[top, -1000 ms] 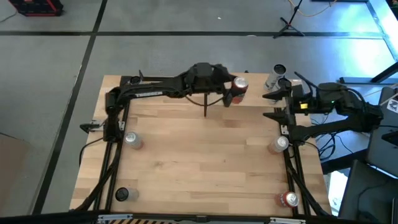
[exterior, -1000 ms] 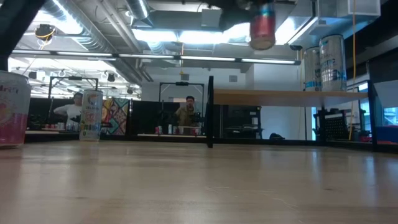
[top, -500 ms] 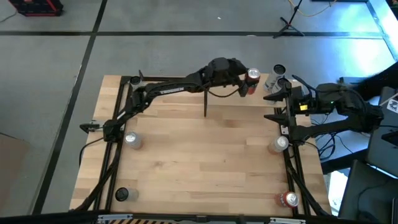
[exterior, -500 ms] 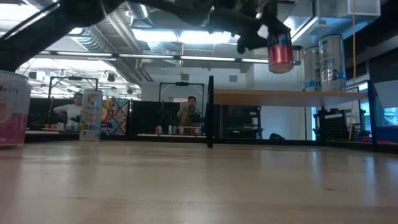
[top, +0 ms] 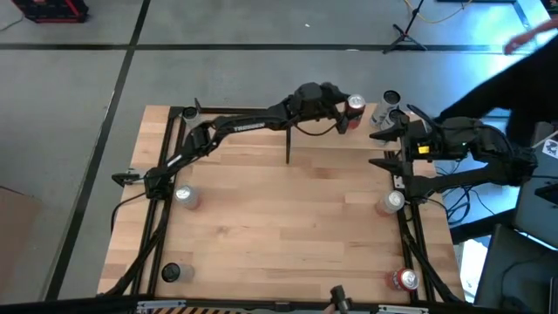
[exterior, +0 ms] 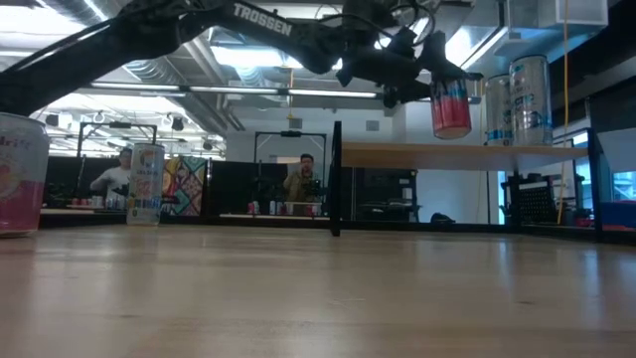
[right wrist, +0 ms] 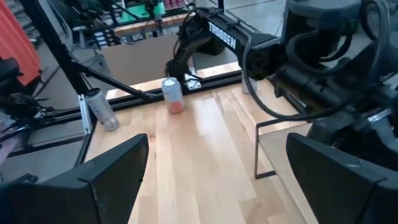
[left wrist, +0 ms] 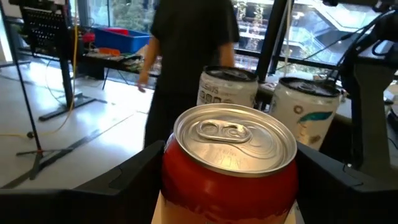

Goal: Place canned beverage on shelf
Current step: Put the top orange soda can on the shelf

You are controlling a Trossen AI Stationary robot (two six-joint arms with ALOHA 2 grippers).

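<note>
My left gripper (top: 347, 112) reaches over the far middle of the table, shut on a red can (top: 354, 108), which shows closest in the left wrist view (left wrist: 231, 155). In the low view the can (exterior: 450, 103) hangs just above the left part of the shelf (exterior: 477, 155), a light-wood board on black posts. Two white cans (exterior: 530, 99) (exterior: 497, 109) stand on the shelf to the red can's right. My right gripper (top: 384, 146) waits open and empty at the table's right edge. My left gripper pinches the red can by its two opposite sides (left wrist: 171, 180) between its two fingers (left wrist: 127, 180), a little below the rim. The fingers lie about level and come from the table's left. The can is upright, top up, lifted clear just above the shelf board.
Other cans stand on the table: one at the left (top: 183, 196), a dark one at the near left (top: 170, 272), one at the right (top: 390, 202), a red one at the near right (top: 404, 279). A person (left wrist: 193, 56) moves beyond the far edge.
My left gripper has carried the red can toward the table's right edge and then down, from well above the shelf to just over its board, close beside the two white cans. The can stays upright in the hold.
</note>
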